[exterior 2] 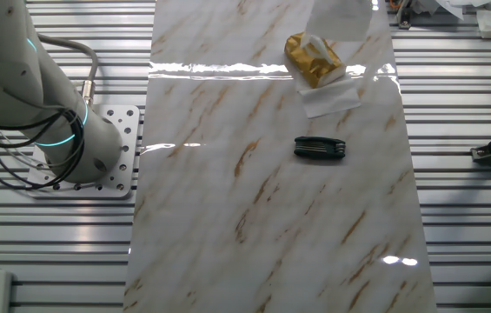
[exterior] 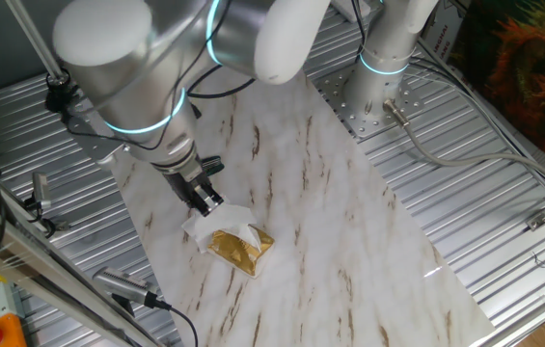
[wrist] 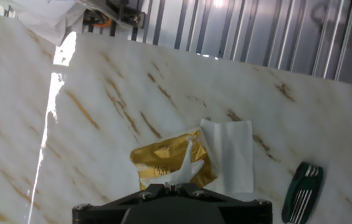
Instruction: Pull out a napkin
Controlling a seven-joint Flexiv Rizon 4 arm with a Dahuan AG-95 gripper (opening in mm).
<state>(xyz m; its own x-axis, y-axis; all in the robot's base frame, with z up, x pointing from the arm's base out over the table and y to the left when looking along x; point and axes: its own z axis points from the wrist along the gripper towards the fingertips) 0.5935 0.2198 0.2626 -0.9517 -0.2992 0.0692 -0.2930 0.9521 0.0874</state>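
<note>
A shiny gold foil packet (wrist: 163, 163) lies on the marble-patterned sheet; it also shows in one fixed view (exterior: 241, 249) and in the other fixed view (exterior 2: 313, 61). A strip of white napkin (wrist: 185, 169) rises from the packet's opening up to my gripper (wrist: 171, 185), whose jaws are closed together on its tip. In the fixed view my gripper (exterior: 210, 203) hangs just above and left of the packet, with the napkin (exterior: 233, 220) between them. My gripper is not seen in the other fixed view.
A second flat white tissue (wrist: 230, 155) lies against the packet's right side. A dark folding multi-tool (wrist: 303, 191) lies further right, also seen in the other fixed view (exterior 2: 319, 148). Ribbed metal table (exterior: 504, 241) surrounds the marble sheet. A white paper piece (wrist: 38, 18) sits at the far edge.
</note>
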